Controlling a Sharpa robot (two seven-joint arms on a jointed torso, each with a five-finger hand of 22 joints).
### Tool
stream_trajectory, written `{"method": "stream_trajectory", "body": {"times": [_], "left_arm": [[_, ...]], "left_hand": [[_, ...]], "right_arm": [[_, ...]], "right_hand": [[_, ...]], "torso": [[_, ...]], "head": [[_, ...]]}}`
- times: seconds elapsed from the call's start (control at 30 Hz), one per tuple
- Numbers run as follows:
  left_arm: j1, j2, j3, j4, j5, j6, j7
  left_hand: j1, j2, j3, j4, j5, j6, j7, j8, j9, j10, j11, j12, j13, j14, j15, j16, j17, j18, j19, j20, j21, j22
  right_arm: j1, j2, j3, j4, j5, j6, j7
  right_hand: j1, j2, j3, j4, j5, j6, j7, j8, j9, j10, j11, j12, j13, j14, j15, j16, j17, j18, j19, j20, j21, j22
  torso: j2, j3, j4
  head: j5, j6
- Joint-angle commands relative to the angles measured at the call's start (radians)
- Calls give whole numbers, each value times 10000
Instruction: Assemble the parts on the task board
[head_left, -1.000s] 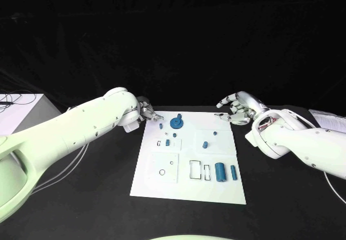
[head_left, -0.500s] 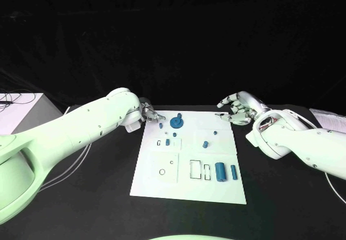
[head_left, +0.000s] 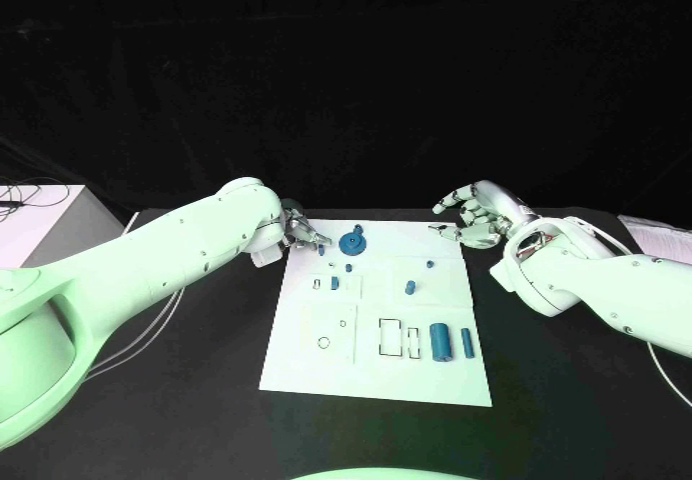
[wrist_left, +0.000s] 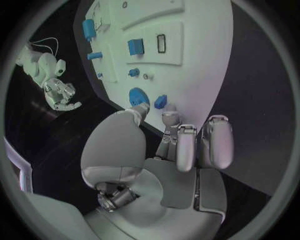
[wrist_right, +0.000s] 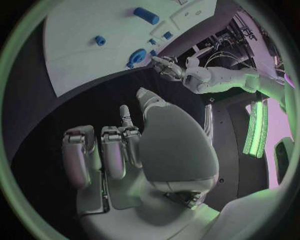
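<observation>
Black cloth backs our black table (head_left: 173, 400), and from the head view we see the board (head_left: 378, 370) lying in the middle, white, with printed outlines but no writing we can read. A round gear (head_left: 353, 244) sits near its far edge, small pegs (head_left: 410, 289) lie mid-board, and two cylinders (head_left: 440, 342) lie side by side toward the near right. Our left hand (head_left: 299, 230) hovers at the board's far left corner, just beside the gear, fingers curled, holding nothing we can make out. Our right hand (head_left: 473, 216) hangs off the far right corner, fingers loosely bent and apart, empty.

From the left wrist, the left hand (wrist_left: 181, 145) has its fingertips (wrist_left: 170, 118) close over the gear (wrist_left: 138, 95) and a small peg (wrist_left: 160, 102); whether they touch we cannot tell.

From the right wrist, the right hand (wrist_right: 125, 150) is half curled over bare table, apart from the board (wrist_right: 81, 45), gripping nothing.
</observation>
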Motion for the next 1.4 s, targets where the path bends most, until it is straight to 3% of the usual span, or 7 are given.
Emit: {"method": "stream_trajectory", "body": {"times": [0.03, 0.43, 0.67, 0.83, 1.07, 1.4], "left_arm": [[9, 34, -9, -21, 74, 328, 100], [6, 75, -33, 9, 132, 288, 106], [6, 70, -35, 1, 258, 215, 121], [4, 58, -36, 53, 365, 191, 130], [3, 41, -36, 140, 584, 251, 150], [-2, -70, -36, 300, 787, 112, 176]], "left_hand": [[69, 36, 16, -50, 26, 53, -12, 52, -19, 65, -44, 31, -2, 868, -14, 26, 2199, 62, 30, 8, 56, 147], [311, 130, 241, -59, 37, 162, -61, 200, -4, 70, -90, 37, -21, 876, -51, 40, 2217, 63, 25, -27, 55, 150], [656, 264, 736, -97, 31, 199, -160, 513, 190, 94, -179, 51, -25, 877, -128, 45, 2220, 63, 26, -90, 56, 162], [1024, 360, 1449, -241, 17, 102, -244, 820, 441, 105, -258, 47, -49, 881, -201, 51, 2229, 62, 25, -158, 53, 172], [1305, 351, 2904, -827, -31, -115, -334, 1269, 861, 127, -344, 12, -112, 891, -282, 68, 2252, 56, 35, -239, 55, 206], [859, 240, 4817, -1953, 8, -328, -343, 1848, 1483, 286, -364, -6, -128, 915, -302, 109, 2314, 40, 83, -263, 94, 303]], "right_arm": [[2, 5, 7, 14, -64, -5, 114], [2, 33, 8, -12, -64, 7, 114], [2, 44, 8, -27, -64, 18, 110], [2, 56, 8, -41, -64, 30, 105], [1, 74, 8, -57, -64, 38, 106], [-1, 84, 8, -81, -64, 43, 110]], "right_hand": [[-83, -29, 36, -4, -22, -68, -27, 32, -12, 409, 75, -51, 2008, 981, 80, -36, 2376, -143, 1047, 89, 47, 2627], [-83, -29, 36, -4, -22, -68, -27, 32, -12, 409, 75, -51, 2008, 981, 80, -36, 2376, -143, 1047, 89, 47, 2627], [-83, -29, 36, -4, -22, -68, -27, 32, -12, 409, 75, -51, 2008, 981, 80, -36, 2376, -143, 1047, 89, 47, 2627], [-93, -26, 56, -13, -9, -76, -28, 45, -15, 420, 74, -41, 2017, 985, 79, -29, 2393, -143, 1047, 89, 47, 2627], [-93, -26, 56, -13, -9, -76, -28, 45, -15, 420, 74, -41, 2017, 985, 79, -29, 2393, -143, 1047, 89, 47, 2627], [-93, -26, 56, -13, -9, -76, -28, 45, -15, 420, 74, -41, 2017, 985, 79, -29, 2393, -143, 1047, 89, 47, 2627]], "torso": [[-2, 5, 8], [-12, 4, 5], [-7, 12, 3], [2, 6, 11], [8, 8, 11], [-11, 5, 11]], "head": [[-1, -2], [-20, -41], [-23, -48], [-31, -47], [-20, -66], [-3, -83]]}}
